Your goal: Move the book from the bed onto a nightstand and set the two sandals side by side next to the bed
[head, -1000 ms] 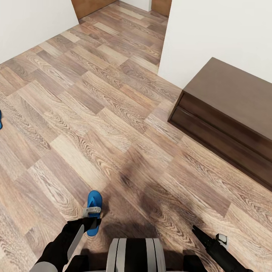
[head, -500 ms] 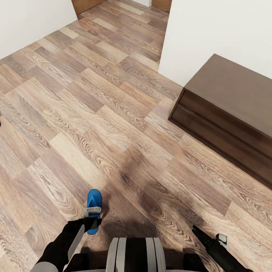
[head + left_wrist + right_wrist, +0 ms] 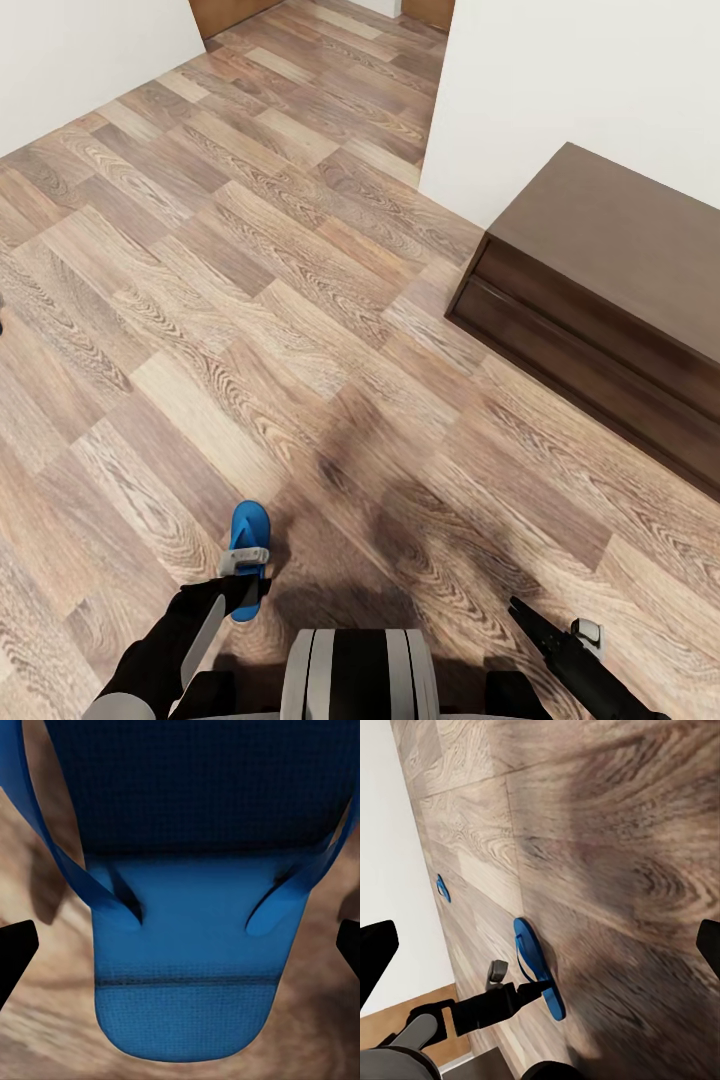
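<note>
Head view shows the left gripper (image 3: 243,580) open over a blue sandal (image 3: 247,540); close the fingers on it, then carry it level, grip firm, toward the other sandal (image 3: 442,888).

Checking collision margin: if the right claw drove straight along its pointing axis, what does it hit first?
Most likely the bare wood-plank floor, which lies ahead between its open fingertips. The sandal sits off to one side, not in line. Depth is unclear.
</note>
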